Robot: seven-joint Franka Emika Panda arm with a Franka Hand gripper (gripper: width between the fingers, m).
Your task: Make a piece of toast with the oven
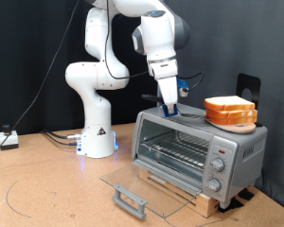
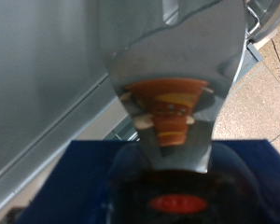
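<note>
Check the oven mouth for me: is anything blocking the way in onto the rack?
Nothing visible does. The oven's glass door lies dropped open, and nothing shows on the wire rack. The gripper is low over the oven's top.

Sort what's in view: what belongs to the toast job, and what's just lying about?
Job: oven, glass door dropped open; gripper at the oven's top.
Lying about: bread slices on tan plate; blue object; wooden board; cables.
</note>
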